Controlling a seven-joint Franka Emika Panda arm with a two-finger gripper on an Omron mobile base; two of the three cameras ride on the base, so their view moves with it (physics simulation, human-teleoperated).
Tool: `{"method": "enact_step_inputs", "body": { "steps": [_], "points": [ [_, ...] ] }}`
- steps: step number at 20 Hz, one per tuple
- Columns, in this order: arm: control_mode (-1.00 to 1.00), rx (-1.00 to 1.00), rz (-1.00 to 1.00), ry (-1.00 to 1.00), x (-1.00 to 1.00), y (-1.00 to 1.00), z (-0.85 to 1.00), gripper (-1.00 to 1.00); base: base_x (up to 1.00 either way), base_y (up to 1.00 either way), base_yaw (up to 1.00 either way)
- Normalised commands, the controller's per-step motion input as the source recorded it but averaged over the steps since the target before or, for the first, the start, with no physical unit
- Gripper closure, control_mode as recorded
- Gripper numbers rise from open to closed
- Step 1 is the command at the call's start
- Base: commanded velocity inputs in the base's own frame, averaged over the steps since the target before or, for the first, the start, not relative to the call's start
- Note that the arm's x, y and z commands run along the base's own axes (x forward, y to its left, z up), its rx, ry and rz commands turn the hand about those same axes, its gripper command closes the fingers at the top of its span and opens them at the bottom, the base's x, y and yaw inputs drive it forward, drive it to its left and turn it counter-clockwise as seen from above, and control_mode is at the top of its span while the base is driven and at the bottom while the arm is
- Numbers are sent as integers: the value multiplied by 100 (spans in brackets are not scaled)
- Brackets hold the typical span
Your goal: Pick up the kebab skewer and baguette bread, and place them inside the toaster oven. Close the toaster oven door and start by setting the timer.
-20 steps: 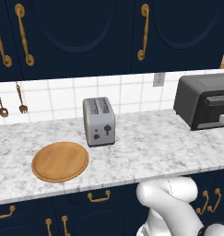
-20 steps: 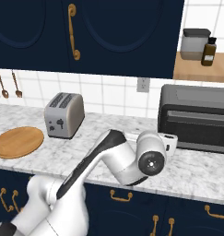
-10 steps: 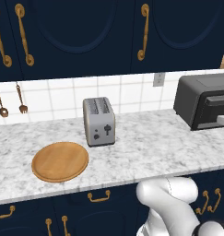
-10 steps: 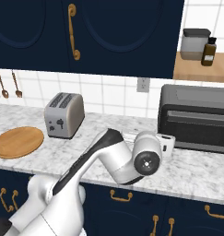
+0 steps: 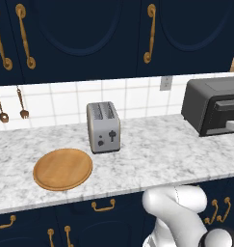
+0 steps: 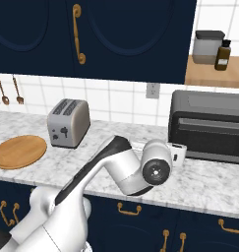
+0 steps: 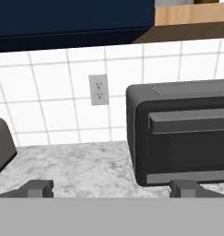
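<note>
The toaster oven [image 7: 178, 133] is a dark grey box on the marble counter, seen ahead and to the right in the hand view. Its door [image 7: 191, 147] is shut, with the bar handle [image 7: 187, 122] along its top edge. My gripper [image 7: 112, 189] is open, its two dark tips far apart with nothing between them. It hovers low over the counter, a short way in front of the oven. In the right base view the white hand [image 6: 176, 153] sits just left of the oven [image 6: 209, 128]. The kebab skewer and the baguette bread are out of view.
A silver two-slot toaster [image 5: 104, 127] stands mid-counter, with a round wooden plate [image 5: 62, 169] to its front left. A wall outlet [image 7: 98, 90] is on the tiled backsplash. Utensils [image 5: 12, 103] hang at far left. A jar and bottle [image 6: 214, 47] sit on a shelf above the oven.
The arm's wrist has shifted a little to the left in the right base view. The hand has edged in at the right edge of the left base view. The jaws stay wide.
</note>
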Motion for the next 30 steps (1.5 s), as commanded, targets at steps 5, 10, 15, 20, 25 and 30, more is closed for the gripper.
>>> {"method": "enact_step_inputs", "body": {
  "steps": [5, 10, 15, 20, 25, 30],
  "points": [
    [-100, 0, 0, 4, 0, 14, 0, -100, 0, 0, 0],
    [-100, -1, 0, 0, -21, 29, 0, -100, 0, 0, 0],
    [-100, 0, 0, 0, -9, 10, 0, -100, 0, 0, 0],
    [100, 0, 0, 0, -4, 0, 0, -100, -9, -11, 0],
    [100, 0, 0, 0, 0, 0, 0, -100, -13, -76, 0],
    [100, 0, 0, 0, 0, 0, 0, -100, 0, -78, 0]
  ]
}}
